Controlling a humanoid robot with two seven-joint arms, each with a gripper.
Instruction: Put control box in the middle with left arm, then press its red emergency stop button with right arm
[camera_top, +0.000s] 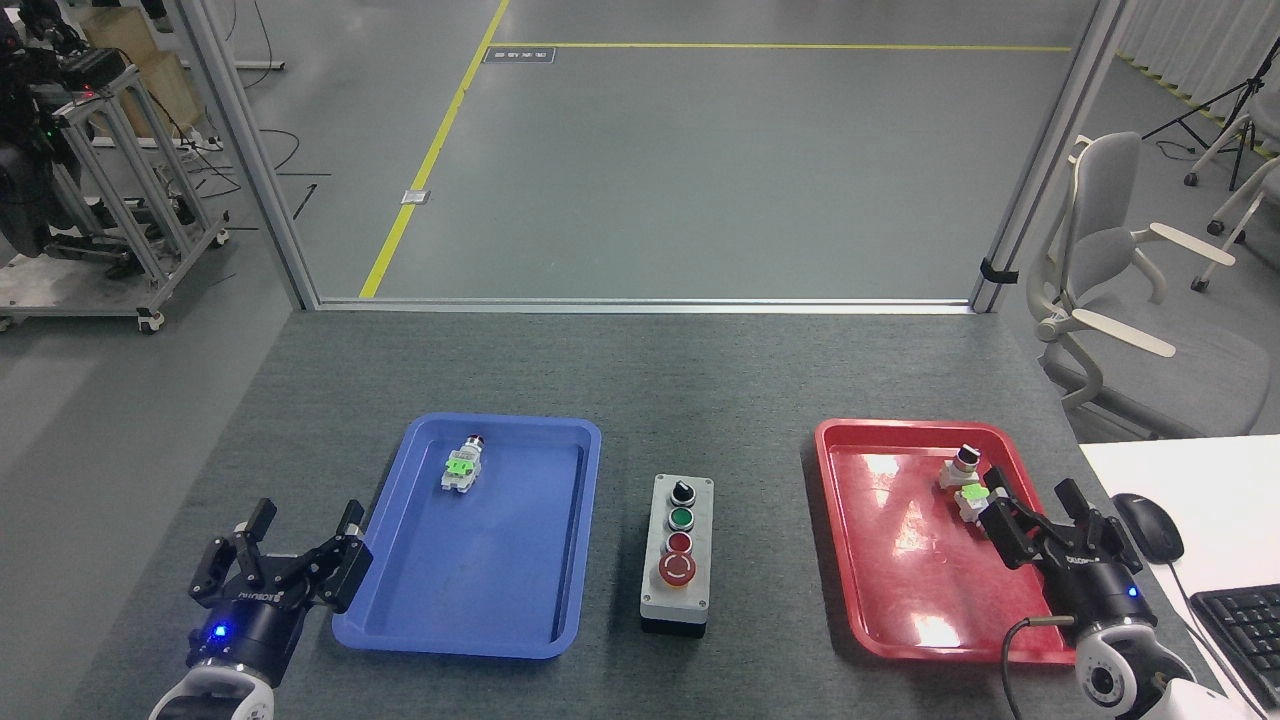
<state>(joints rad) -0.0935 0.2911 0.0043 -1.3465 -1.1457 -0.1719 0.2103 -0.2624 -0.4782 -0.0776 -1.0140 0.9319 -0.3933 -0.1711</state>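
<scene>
The control box (677, 553) stands on the bare grey tabletop (700, 380) at lower centre, between the blue tray (575, 560) and the red tray (850, 560), touching neither. Its long axis runs up the frame, black knob at the far end, red emergency stop button (677, 569) at the near end. Left gripper (282, 560) at lower left is spread wide and empty; right gripper (1045, 520) at lower right, fingers spread over the red tray's edge, holds nothing

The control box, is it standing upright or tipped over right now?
Upright. The control box sits flat on its black base on the grey tabletop, its knob and buttons facing up, between the blue tray and red tray.
</scene>
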